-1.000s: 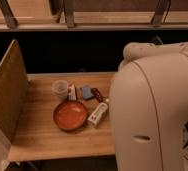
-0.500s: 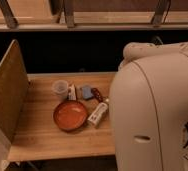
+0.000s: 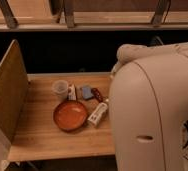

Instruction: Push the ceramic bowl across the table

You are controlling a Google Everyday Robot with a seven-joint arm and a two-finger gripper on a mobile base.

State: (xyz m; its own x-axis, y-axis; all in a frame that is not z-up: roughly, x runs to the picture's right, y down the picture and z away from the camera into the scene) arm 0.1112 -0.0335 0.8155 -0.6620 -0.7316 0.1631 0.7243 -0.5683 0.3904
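Item: ceramic bowl, orange-red, centre of desk, left of white arm; claw unseen, likely behind arm, bowl leftward of it; the two are apart.

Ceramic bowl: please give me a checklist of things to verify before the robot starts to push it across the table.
1. Ceramic bowl sits upright on the table: ok.
2. Gripper position known: ok. The gripper is up above the table, right of the bowl, but not in view; only the big white arm shows at the right.
3. Gripper contact with the bowl: none.
4. Room on the bowl's left: ok. Bare wood runs up to the tan side panel.
5. Room on the bowl's right: not ok. A white bottle lies close beside the rim.
6. Room behind the bowl: not ok. A translucent cup stands just beyond it.
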